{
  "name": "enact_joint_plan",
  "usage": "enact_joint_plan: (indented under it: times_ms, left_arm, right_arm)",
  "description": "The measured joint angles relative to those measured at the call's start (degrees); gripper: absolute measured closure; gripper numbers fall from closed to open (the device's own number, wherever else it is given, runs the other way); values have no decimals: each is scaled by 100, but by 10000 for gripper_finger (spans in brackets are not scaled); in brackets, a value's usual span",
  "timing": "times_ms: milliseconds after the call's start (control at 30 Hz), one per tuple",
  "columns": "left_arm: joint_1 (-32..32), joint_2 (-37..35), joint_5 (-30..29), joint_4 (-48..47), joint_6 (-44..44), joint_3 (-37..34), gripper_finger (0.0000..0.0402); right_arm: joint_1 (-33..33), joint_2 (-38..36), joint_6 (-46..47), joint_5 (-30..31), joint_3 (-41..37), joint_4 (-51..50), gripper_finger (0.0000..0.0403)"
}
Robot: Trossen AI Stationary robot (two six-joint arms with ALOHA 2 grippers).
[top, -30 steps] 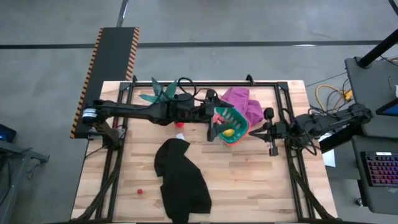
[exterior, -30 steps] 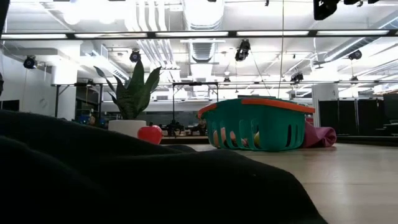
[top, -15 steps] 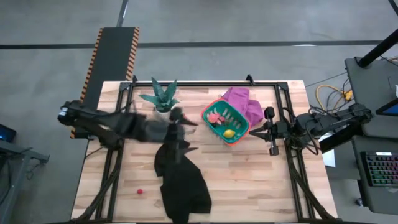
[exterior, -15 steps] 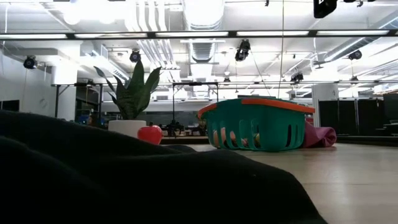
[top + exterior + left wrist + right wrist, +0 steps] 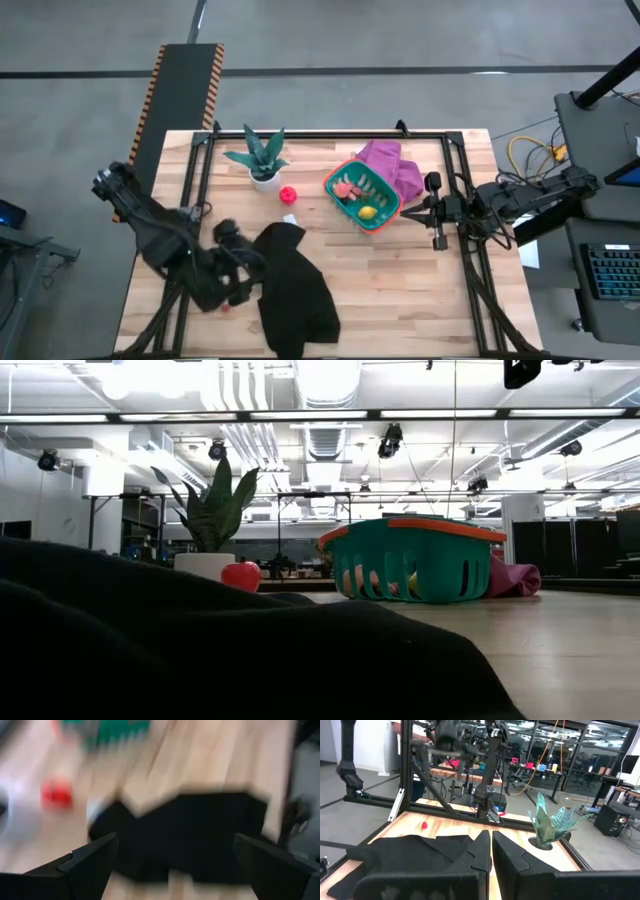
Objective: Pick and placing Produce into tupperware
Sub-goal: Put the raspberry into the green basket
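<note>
step: reach. left gripper (image 5: 243,283), claw spread, empty, nears small red produce (image 5: 225,307) at the desk's front-left edge; next: descend, pinch. right gripper (image 5: 436,213) pressed together.

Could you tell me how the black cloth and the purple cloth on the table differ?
The black fabric cloth is larger and lies spread over the table's front middle; the purple fabric cloth is smaller and bunched at the back. The purple one touches the teal plastic container; the black one lies apart from it. Both are crumpled fabric on the wooden table.
</note>
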Motion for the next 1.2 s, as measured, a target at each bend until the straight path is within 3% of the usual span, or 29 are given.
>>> enact_joint_plan:
  times_ms: [200,600,867,1200]
  left_arm:
    - [-385,597,1765,-1448,-2659,-7,24]
    - [-403,1871,4664,-1231,-5753,-9,24]
    - [-403,2569,4750,69,-5732,-9,24]
    - [-431,3047,4978,10,-5419,-286,29]
  right_arm:
    - [0,2,-2,0,-2,-1,392]
    - [0,2,-7,0,-4,-1,392]
    - [0,2,-2,0,-7,-1,392]
    - [0,2,0,-2,-9,28,392]
